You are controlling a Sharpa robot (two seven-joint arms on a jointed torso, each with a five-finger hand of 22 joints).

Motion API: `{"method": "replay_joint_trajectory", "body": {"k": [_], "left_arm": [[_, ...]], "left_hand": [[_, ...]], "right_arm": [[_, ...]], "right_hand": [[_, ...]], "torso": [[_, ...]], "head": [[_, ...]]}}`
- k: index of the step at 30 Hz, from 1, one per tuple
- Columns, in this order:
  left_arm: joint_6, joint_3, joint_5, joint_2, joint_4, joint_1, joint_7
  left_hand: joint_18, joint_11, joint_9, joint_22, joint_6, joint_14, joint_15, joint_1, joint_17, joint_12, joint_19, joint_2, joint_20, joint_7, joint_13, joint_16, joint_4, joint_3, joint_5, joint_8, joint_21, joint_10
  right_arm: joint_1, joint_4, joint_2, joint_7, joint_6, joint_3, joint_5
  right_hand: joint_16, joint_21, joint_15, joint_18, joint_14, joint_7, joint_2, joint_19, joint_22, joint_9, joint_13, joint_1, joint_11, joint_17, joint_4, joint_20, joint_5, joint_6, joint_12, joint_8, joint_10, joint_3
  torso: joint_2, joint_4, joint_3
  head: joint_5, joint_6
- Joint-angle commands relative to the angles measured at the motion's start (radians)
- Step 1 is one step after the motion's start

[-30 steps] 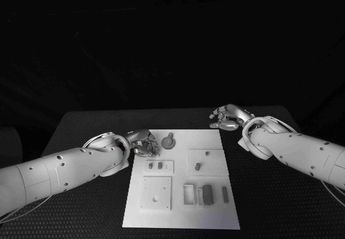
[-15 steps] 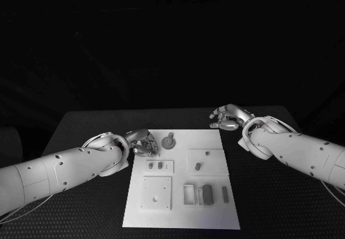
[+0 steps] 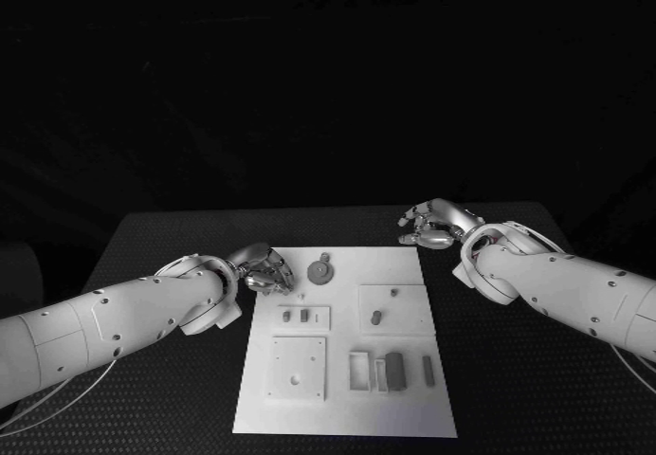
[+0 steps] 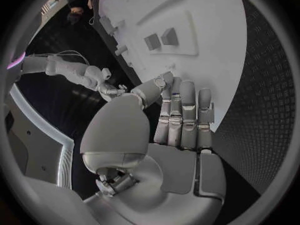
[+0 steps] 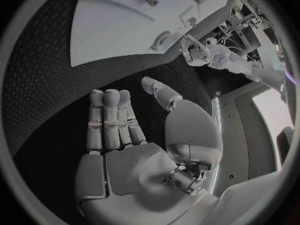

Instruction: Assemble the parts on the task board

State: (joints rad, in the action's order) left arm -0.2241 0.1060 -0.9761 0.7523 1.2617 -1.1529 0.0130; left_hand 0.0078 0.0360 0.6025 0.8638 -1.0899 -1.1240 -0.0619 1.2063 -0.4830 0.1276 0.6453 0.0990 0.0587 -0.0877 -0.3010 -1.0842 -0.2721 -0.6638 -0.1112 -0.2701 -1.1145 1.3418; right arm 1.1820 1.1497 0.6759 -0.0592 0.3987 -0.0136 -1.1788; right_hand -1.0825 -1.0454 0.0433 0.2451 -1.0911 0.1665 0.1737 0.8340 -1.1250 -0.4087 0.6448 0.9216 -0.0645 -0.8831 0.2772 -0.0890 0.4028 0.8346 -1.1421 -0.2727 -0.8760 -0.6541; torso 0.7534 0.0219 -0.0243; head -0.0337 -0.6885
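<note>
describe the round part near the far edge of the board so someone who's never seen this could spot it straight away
Start at the white task board in the middle of the black table and go to its far edge, between the two hands. The round part lies there, just beside the left hand. It is a dark flat disc with a small tab on its far side, whereas the other parts nearer the robot are short bars and pegs.

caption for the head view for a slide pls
Both hands, left and right, hover empty at the far corners of the white task board, with its small grey parts unassembled.
</note>
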Motion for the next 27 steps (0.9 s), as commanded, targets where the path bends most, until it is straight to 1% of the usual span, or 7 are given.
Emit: {"method": "replay_joint_trajectory", "body": {"k": [1,10,16,21,24,26,27], "left_arm": [[0.041,0.0,0.125,0.003,-0.005,-0.001,0.006],[0.108,0.0,0.285,-0.002,-0.017,-0.001,-0.012],[0.129,0.001,0.379,-0.013,-0.031,0.0,-0.014],[0.122,0.002,0.381,-0.015,-0.038,0.0,-0.012],[0.088,0.002,0.362,-0.014,-0.044,0.0,-0.003],[0.062,0.002,0.363,-0.01,-0.047,0.0,0.007],[0.059,0.001,0.363,-0.006,-0.047,0.0,0.01]], "left_hand": [[-0.003,0.001,0.001,-0.001,-0.003,-0.003,-0.007,0.0,0.001,0.001,0.006,-0.006,0.104,-0.002,-0.001,0.005,0.0,-0.005,-0.003,-0.002,-0.001,0.008],[-0.004,0.002,0.0,-0.002,-0.001,-0.002,-0.007,-0.005,0.002,-0.002,0.006,-0.011,0.104,-0.003,0.0,0.007,0.0,-0.004,-0.003,0.0,0.001,0.008],[-0.005,0.002,-0.001,-0.004,0.001,-0.001,-0.006,-0.009,0.003,-0.005,0.005,-0.015,0.104,-0.003,0.0,0.009,-0.002,-0.003,0.0,0.001,0.004,0.007],[-0.005,0.003,-0.001,-0.004,0.002,0.0,-0.005,-0.01,0.004,-0.006,0.005,-0.017,0.104,-0.004,0.0,0.009,-0.003,-0.002,0.0,0.001,0.005,0.007],[-0.005,0.003,-0.001,-0.004,0.002,0.0,-0.005,-0.01,0.004,-0.007,0.005,-0.018,0.104,-0.004,0.001,0.009,-0.004,-0.002,0.0,0.001,0.005,0.007],[-0.005,0.003,-0.001,-0.004,0.003,0.0,-0.005,-0.01,0.004,-0.007,0.005,-0.018,0.104,-0.004,0.001,0.009,-0.005,-0.002,0.0,0.002,0.005,0.007],[-0.005,0.003,-0.001,-0.004,0.004,-0.001,-0.005,-0.011,0.004,-0.008,0.006,-0.018,0.104,-0.005,0.001,0.009,-0.005,-0.001,0.0,0.002,0.005,0.006]], "right_arm": [[0.0,0.001,0.0,-0.008,-0.011,0.0,-0.002],[0.0,0.002,0.0,-0.007,-0.011,0.0,-0.002],[0.0,0.003,0.0,-0.007,-0.01,0.0,-0.002],[0.0,0.003,0.001,-0.007,-0.01,0.0,-0.002],[0.0,0.003,0.001,-0.007,-0.01,0.0,-0.002],[0.0,0.004,0.003,-0.007,-0.01,0.0,-0.002],[0.0,0.004,0.003,-0.007,-0.01,0.0,-0.002]], "right_hand": [[0.001,0.005,-0.002,0.017,0.007,0.009,0.0,-0.005,0.002,0.001,-0.001,-0.006,0.0,0.002,0.0,-0.005,0.007,-0.001,0.001,-0.004,0.008,0.006],[0.001,0.005,-0.002,0.017,0.008,0.009,0.0,-0.006,0.002,0.001,-0.002,-0.006,0.0,0.002,0.0,-0.005,0.007,-0.001,0.001,-0.004,0.008,0.006],[0.001,0.005,-0.002,0.017,0.008,0.009,0.0,-0.006,0.002,0.002,-0.003,-0.006,0.0,0.003,0.0,-0.005,0.007,-0.001,0.001,-0.004,0.008,0.006],[0.001,0.005,-0.002,0.017,0.008,0.009,0.0,-0.006,0.002,0.002,-0.003,-0.006,0.0,0.003,0.0,-0.005,0.007,-0.001,0.001,-0.004,0.008,0.006],[0.001,0.005,-0.002,0.017,0.008,0.009,0.0,-0.006,0.002,0.002,-0.004,-0.006,0.0,0.004,0.0,-0.005,0.007,-0.001,0.001,-0.005,0.008,0.006],[0.0,0.005,-0.002,0.017,0.008,0.009,0.0,-0.006,0.002,0.002,-0.004,-0.006,0.0,0.004,0.0,-0.005,0.007,-0.001,0.001,-0.005,0.008,0.006],[0.0,0.005,-0.002,0.017,0.008,0.009,0.0,-0.006,0.002,0.002,-0.004,-0.006,0.0,0.004,0.0,-0.005,0.007,-0.001,0.0,-0.005,0.008,0.006]], "torso": [[0.001,0.0001,-0.0006],[0.001,0.0006,-0.0007],[0.001,0.0007,-0.0009],[0.001,0.0019,-0.0013],[0.0,0.0015,-0.0013],[0.0,0.0013,-0.0014],[0.0,0.0005,-0.0015]], "head": [[-0.001,-0.002],[0.0,-0.002],[0.001,-0.001],[0.001,-0.001],[0.0,0.001],[0.0,0.005],[-0.001,0.014]]}}
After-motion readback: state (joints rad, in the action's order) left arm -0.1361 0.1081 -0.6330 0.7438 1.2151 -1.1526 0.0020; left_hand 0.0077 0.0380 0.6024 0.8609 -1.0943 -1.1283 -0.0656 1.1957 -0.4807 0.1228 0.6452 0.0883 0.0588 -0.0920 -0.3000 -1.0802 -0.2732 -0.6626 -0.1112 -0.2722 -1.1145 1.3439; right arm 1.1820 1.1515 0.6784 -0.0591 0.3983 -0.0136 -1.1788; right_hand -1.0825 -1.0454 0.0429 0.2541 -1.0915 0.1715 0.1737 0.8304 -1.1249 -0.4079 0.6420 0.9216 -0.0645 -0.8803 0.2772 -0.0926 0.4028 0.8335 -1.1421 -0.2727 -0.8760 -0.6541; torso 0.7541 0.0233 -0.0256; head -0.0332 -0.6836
